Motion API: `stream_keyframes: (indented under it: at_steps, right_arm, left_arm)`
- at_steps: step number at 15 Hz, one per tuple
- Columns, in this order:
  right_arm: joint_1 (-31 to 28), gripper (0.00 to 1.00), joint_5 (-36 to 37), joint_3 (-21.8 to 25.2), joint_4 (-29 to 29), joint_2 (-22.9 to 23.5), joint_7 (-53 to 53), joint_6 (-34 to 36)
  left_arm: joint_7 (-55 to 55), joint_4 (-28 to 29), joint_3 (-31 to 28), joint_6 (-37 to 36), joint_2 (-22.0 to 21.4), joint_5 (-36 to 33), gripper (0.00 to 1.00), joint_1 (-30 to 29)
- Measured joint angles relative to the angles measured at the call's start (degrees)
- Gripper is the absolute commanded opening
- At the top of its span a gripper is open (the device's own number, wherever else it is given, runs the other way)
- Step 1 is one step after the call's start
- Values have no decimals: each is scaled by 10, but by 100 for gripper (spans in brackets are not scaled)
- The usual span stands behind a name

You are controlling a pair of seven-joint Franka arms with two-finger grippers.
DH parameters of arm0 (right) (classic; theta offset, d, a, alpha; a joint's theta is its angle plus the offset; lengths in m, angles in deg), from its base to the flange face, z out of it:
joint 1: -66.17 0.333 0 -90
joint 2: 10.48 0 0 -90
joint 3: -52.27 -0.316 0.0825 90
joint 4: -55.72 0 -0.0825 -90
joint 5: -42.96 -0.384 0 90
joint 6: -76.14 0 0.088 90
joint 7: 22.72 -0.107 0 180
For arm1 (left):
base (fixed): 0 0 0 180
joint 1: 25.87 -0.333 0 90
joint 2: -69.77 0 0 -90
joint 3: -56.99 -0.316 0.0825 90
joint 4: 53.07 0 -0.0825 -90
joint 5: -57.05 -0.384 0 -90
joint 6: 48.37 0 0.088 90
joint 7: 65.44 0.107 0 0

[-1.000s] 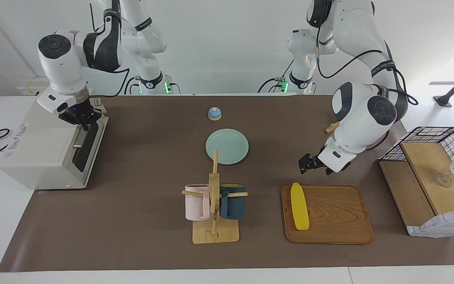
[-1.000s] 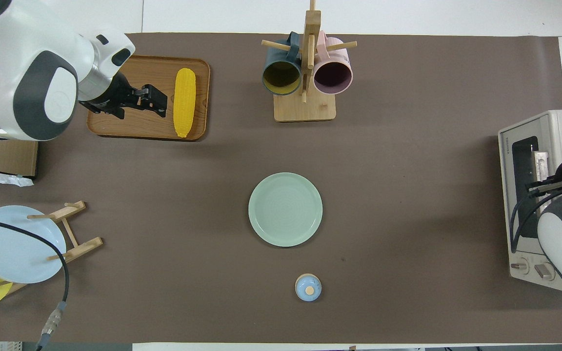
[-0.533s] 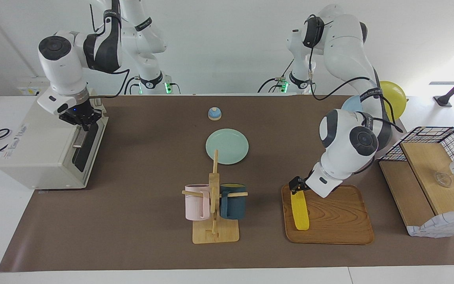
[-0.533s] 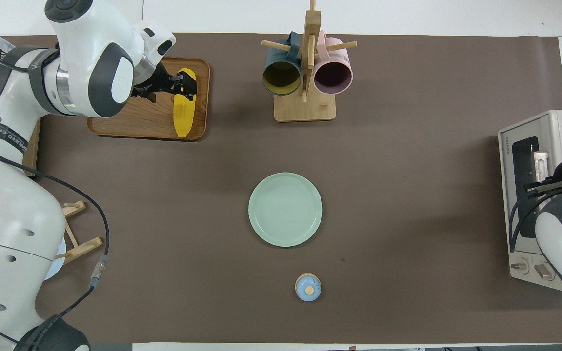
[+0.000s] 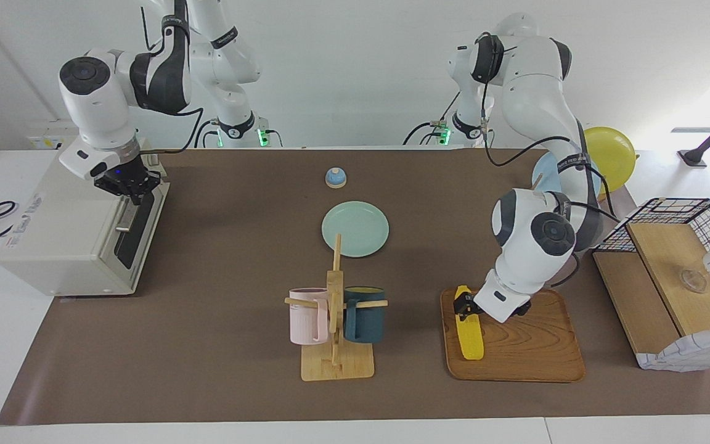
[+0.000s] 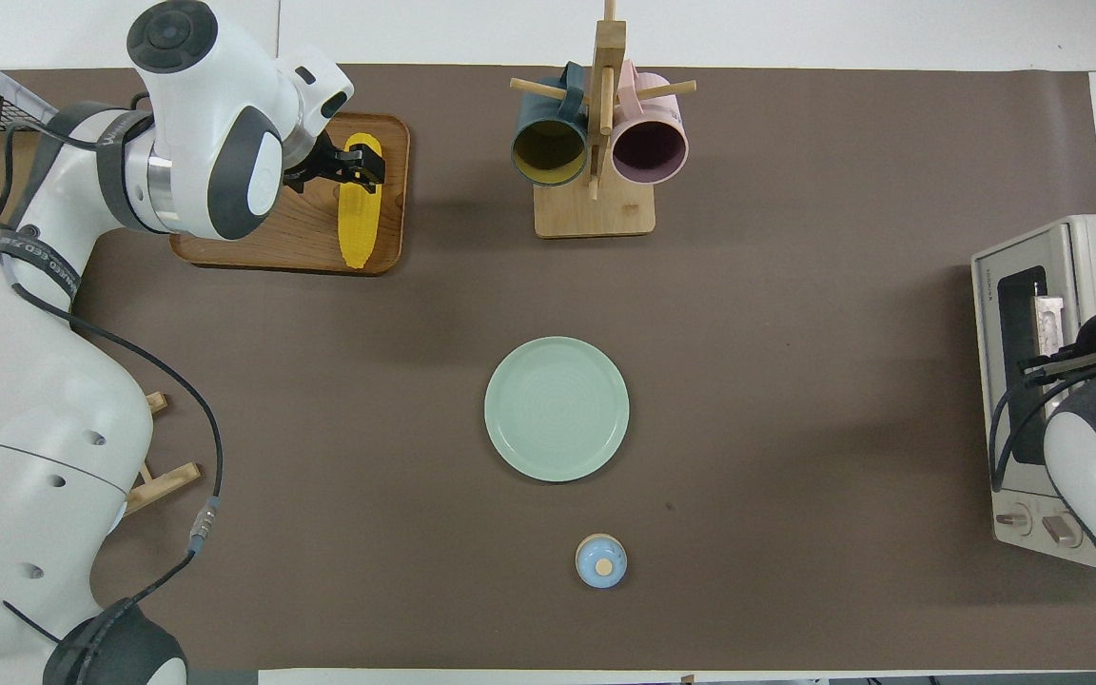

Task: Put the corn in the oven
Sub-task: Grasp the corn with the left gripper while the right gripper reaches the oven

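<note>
The yellow corn (image 5: 471, 338) lies crosswise on a wooden tray (image 5: 534, 345) toward the left arm's end of the table; it also shows in the overhead view (image 6: 355, 224). My left gripper (image 5: 466, 306) is down at the corn, open, with its fingers (image 6: 363, 167) either side of the cob. The cream-white oven (image 5: 65, 240) stands at the right arm's end, its dark glass door (image 6: 1024, 362) closed. My right gripper (image 5: 127, 185) is at the door's metal handle (image 5: 124, 216).
A green plate (image 5: 355, 228) lies mid-table, and a small blue bell (image 5: 335, 177) sits nearer the robots. A wooden mug rack (image 5: 336, 364) holds a pink and a dark blue mug beside the tray. A wire basket with wooden boxes (image 5: 669, 271) stands at the left arm's end.
My left gripper has come down from above the tray's edge to the corn. The right arm has barely moved at the oven handle.
</note>
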Motion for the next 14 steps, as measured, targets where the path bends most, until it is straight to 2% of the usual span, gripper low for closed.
stream_keyframes:
  at_steps: [5,11,12,13,14]
  right_arm:
    - [14,0,-43,-5,5,6,-21,0]
    - [46,0,-75,-9,12,36,-58,-12]
    - [46,0,-78,-11,13,40,-58,-16]
    - [47,0,-82,-11,15,43,-59,-20]
    - [49,0,-84,-12,17,46,-60,-24]
  left_arm:
    - [0,27,0,31,0,-1,100,9]
    - [0,43,-1,50,0,-1,100,10]
    - [0,44,-1,50,0,-1,95,10]
    - [0,44,-2,50,0,-1,87,10]
    - [0,44,-3,50,0,-1,72,10]
